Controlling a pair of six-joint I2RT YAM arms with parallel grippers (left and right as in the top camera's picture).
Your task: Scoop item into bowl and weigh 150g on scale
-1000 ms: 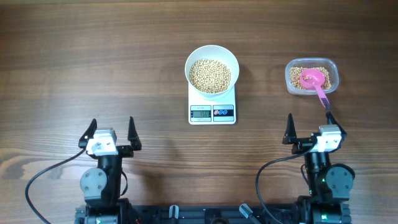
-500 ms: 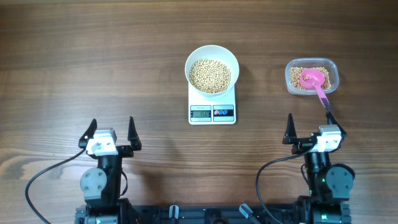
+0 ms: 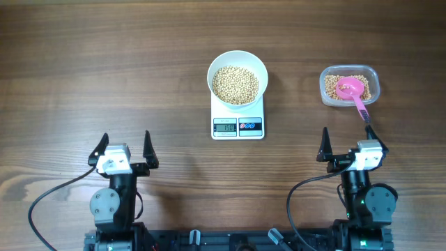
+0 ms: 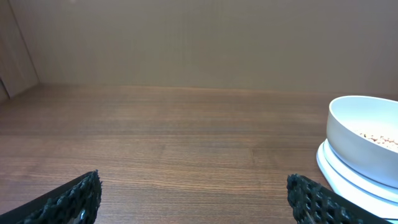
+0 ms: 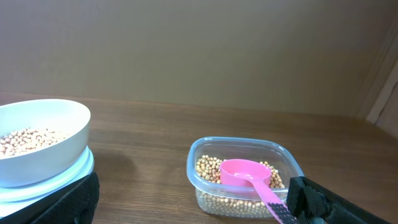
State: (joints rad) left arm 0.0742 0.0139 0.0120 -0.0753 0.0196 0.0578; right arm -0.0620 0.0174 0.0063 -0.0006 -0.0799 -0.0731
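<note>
The white bowl [image 3: 237, 77] holds a heap of beige beans [image 3: 235, 84] and stands on the white scale [image 3: 237, 125], whose display is lit. From the left wrist view the bowl [image 4: 364, 140] shows at the right edge; from the right wrist view the bowl [image 5: 40, 140] is at the left. More beans [image 5: 214, 171] fill a clear tub [image 3: 349, 85] with a pink scoop [image 3: 353, 91] resting in it. My left gripper [image 3: 123, 147] and right gripper [image 3: 346, 141] both stand open and hold nothing, near the table's front edge.
The scoop's pink handle [image 5: 268, 198] pokes out over the tub's near rim toward my right fingers. Black cables run from both arm bases at the front edge.
</note>
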